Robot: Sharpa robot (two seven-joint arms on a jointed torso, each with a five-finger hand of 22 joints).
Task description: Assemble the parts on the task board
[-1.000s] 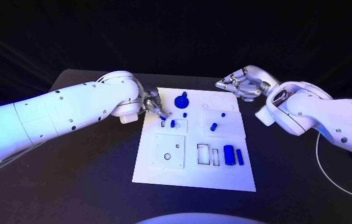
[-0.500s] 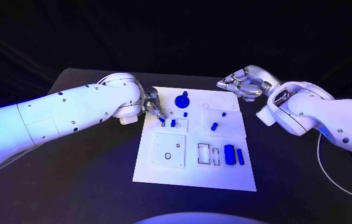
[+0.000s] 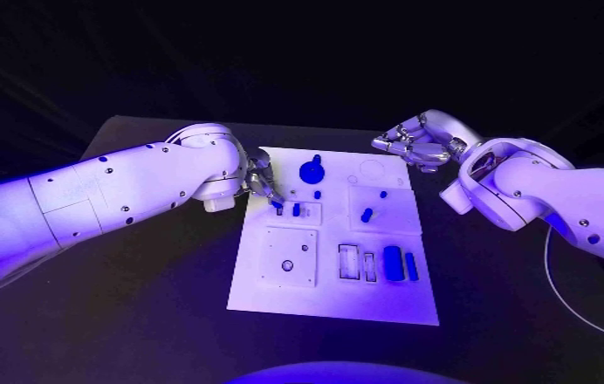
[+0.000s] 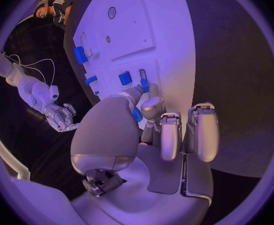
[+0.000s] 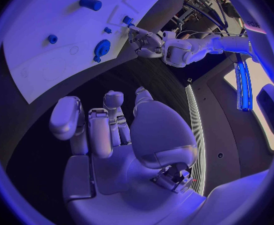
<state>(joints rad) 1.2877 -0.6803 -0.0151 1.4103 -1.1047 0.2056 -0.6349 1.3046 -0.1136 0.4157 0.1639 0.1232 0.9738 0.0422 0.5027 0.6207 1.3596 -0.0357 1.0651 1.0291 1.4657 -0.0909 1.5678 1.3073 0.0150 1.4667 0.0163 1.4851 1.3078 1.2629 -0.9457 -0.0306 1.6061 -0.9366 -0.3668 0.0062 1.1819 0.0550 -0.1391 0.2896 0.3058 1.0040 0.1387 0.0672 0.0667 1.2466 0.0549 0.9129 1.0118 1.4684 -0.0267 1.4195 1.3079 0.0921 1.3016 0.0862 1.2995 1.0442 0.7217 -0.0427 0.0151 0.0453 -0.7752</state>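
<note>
The white task board (image 3: 330, 301) lies in the middle of the black table. My left hand (image 3: 262, 181) hovers over the board's far left part and pinches a small blue part (image 4: 137, 115) between thumb and finger, just above a small slot plate (image 3: 297, 215). On the board are a round blue knob part (image 3: 311, 172), a blue peg (image 3: 367, 216), a blue cylinder (image 3: 393, 264) and a thin blue bar (image 3: 410, 266). My right hand (image 3: 415, 144) hangs beyond the board's far right corner, and its fingers (image 5: 99, 130) hold nothing.
A white square plate (image 3: 290, 257) with holes lies on the board's left half, with two narrow rectangular slots (image 3: 356, 264) beside it. Black table (image 3: 139, 297) surrounds the board on all sides. A cable (image 3: 554, 288) runs along the right arm.
The left hand's fingertips with the blue part have edged slightly lower toward the board. The right hand has stayed where it was.
</note>
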